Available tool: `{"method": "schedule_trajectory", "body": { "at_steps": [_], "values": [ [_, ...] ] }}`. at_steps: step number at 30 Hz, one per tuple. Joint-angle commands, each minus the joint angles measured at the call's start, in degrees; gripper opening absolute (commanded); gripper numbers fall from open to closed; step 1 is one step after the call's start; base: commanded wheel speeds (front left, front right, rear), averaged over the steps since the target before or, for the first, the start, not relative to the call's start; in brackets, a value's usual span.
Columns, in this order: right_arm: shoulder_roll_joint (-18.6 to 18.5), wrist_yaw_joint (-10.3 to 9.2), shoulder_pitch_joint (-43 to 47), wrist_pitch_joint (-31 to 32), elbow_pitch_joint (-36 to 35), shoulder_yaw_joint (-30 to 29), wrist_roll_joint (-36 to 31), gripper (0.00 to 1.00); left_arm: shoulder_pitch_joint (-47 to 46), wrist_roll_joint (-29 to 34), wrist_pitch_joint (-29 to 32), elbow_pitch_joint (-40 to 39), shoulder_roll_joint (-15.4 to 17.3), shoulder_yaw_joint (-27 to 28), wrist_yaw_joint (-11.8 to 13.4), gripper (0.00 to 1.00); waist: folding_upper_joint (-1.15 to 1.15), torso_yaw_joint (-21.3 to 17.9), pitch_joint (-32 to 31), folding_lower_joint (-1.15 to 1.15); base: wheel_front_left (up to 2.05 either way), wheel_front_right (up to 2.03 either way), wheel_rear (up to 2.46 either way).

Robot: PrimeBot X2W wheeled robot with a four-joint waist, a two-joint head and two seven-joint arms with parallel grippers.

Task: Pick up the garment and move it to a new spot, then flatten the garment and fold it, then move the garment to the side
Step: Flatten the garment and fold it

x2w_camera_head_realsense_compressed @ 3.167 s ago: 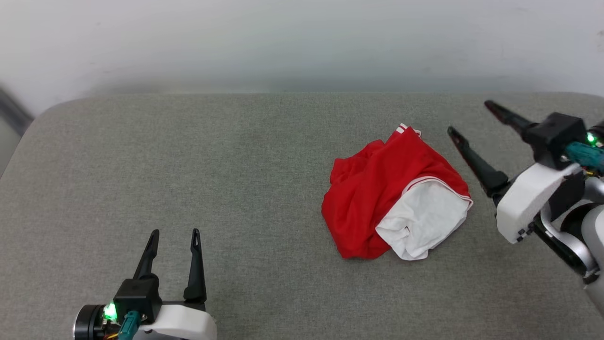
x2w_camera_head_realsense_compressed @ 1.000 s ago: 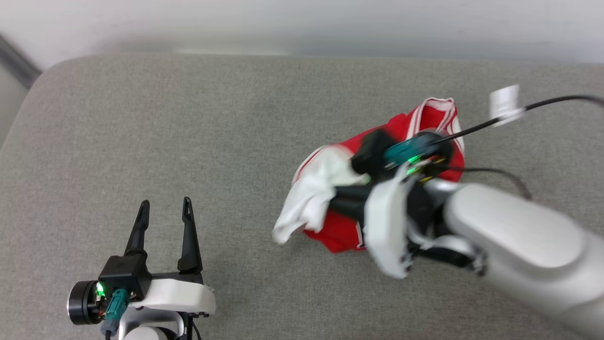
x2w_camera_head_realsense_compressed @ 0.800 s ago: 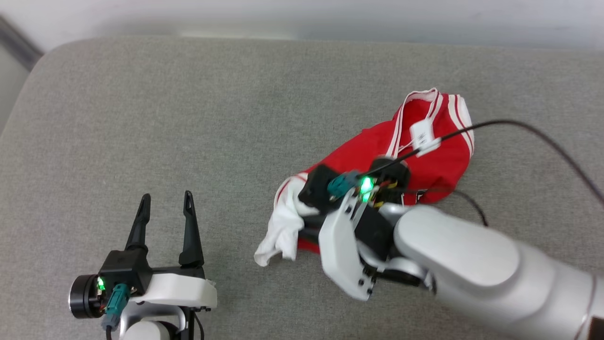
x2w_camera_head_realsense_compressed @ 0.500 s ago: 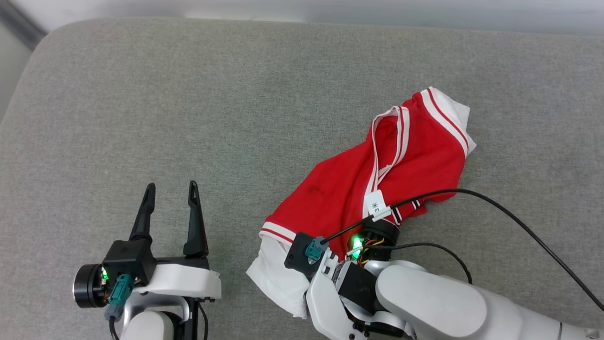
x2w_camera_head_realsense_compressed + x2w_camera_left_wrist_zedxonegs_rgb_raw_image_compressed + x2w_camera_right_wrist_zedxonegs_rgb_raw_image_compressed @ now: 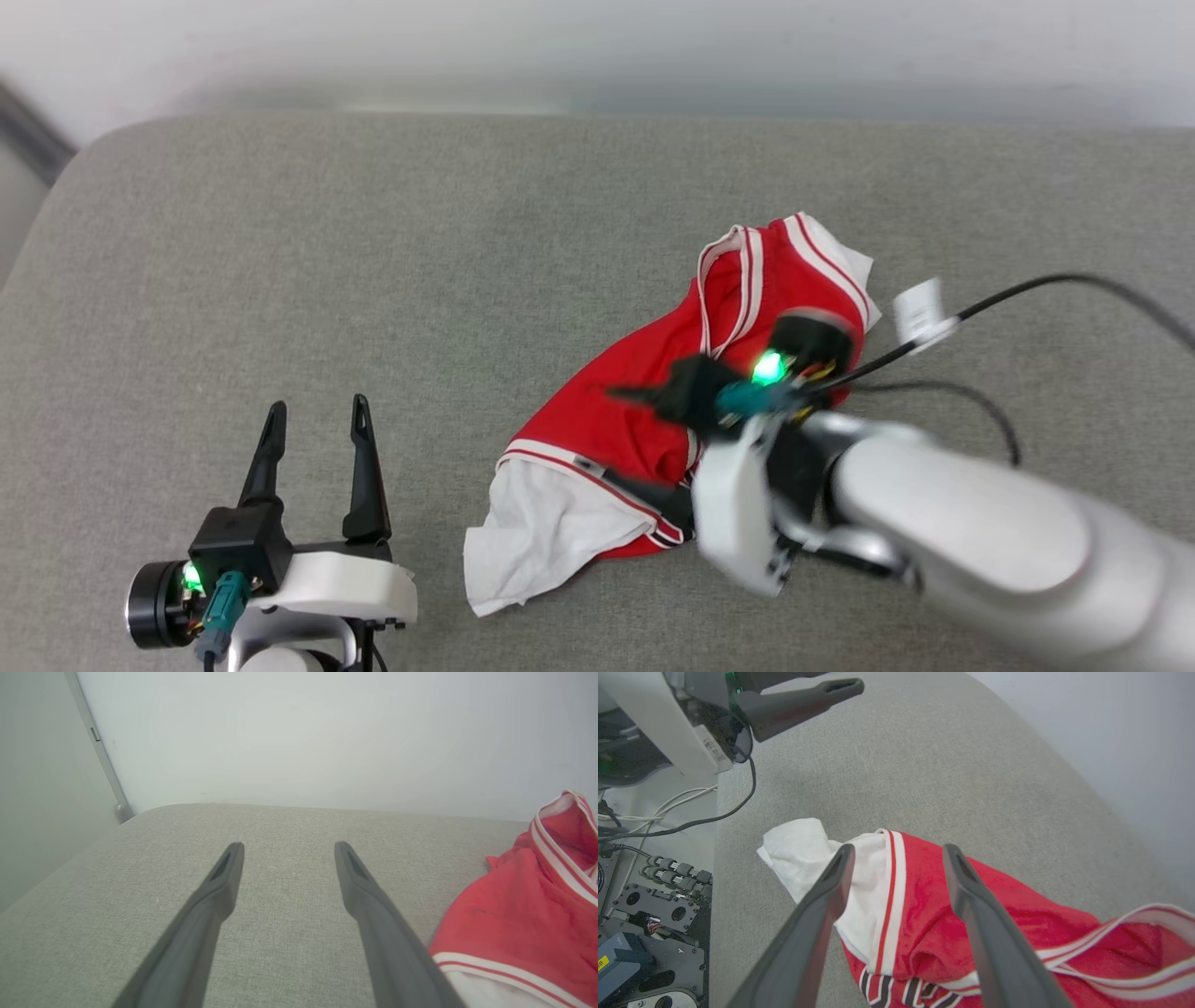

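Right pincer (image 5: 899,851) now spread wide, released garment (image 5: 579,429) crumpled on grey cushion (image 5: 373,280), left pincer (image 5: 316,408) wide

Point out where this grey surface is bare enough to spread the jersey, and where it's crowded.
Bare: the grey surface between the left gripper, the far wall and the garment. Crowded: the near right, where the garment lies under the right gripper and its cable.

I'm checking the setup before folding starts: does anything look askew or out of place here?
The shirt lies crumpled and twisted on the grey cushion, with one white sleeve splayed out toward the robot. No tear or spill shows.
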Motion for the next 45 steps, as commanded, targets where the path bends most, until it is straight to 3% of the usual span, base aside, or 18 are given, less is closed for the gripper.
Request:
{"method": "schedule_trajectory", "body": {
  "at_steps": [1,4,10,19,25,32,39,40,41,45],
  "values": [
    [-1.6,-0.04,-1.2,-1.0,-0.7,-1.2,0.6,1.0,0.8,0.2,-0.2,-0.3,-0.1,0.2,-0.1,1.0,0.0,-0.8,-1.1,0.0,0.0,0.0,0.0],
    [-5.8,-0.04,-3.6,-2.2,-1.4,-5.4,1.5,1.0,1.7,0.3,-0.2,-0.9,0.0,0.2,0.2,1.0,0.0,-1.2,-1.6,0.0,0.0,0.0,0.0],
    [-12.7,-0.04,-9.5,2.6,0.6,-11.4,3.3,1.0,1.3,0.3,-0.2,-2.0,-0.1,-0.1,0.3,1.0,0.0,-1.2,0.0,0.0,0.0,0.0,0.0],
    [-19.6,-0.04,-20.9,25.5,7.3,-8.8,10.8,1.0,-2.7,-0.3,-0.2,-3.8,-0.1,-2.0,0.4,1.0,0.0,1.2,7.3,0.0,0.0,0.0,0.0],
    [-19.0,-0.04,-26.0,35.7,14.2,-8.0,12.4,1.0,-6.6,-1.4,-0.2,-5.4,-0.1,-4.1,1.2,1.0,0.0,4.0,14.3,0.0,0.0,0.0,0.0],
    [-14.5,-0.04,-24.6,35.1,21.8,-8.5,11.5,1.0,-10.0,-2.5,-0.2,-5.9,-0.1,-5.7,1.8,1.0,0.0,6.3,19.4,0.0,0.0,0.0,0.0],
    [-12.5,0.12,-18.4,36.5,24.1,-2.2,12.2,1.0,-10.5,-2.9,-0.2,-5.6,0.0,-6.2,2.5,1.0,0.0,6.8,19.9,0.0,0.0,0.0,0.0],
    [-12.4,0.14,-18.2,36.1,24.0,-1.8,12.3,0.42,-10.3,-3.0,-0.2,-5.5,0.0,-6.1,2.6,1.0,0.0,6.8,19.7,0.0,0.0,0.0,0.0],
    [-12.4,0.21,-18.3,35.5,23.9,-1.8,12.7,0.0,-10.2,-3.0,-0.2,-5.3,0.0,-6.0,2.6,1.0,0.0,6.7,19.4,0.0,0.0,0.0,0.0],
    [-13.3,0.04,-20.6,31.4,22.8,-2.4,13.3,0.0,-9.5,-2.7,-0.2,-4.7,0.0,-5.7,2.5,1.0,0.0,6.1,17.2,0.0,0.0,0.0,0.0]
  ]
}}
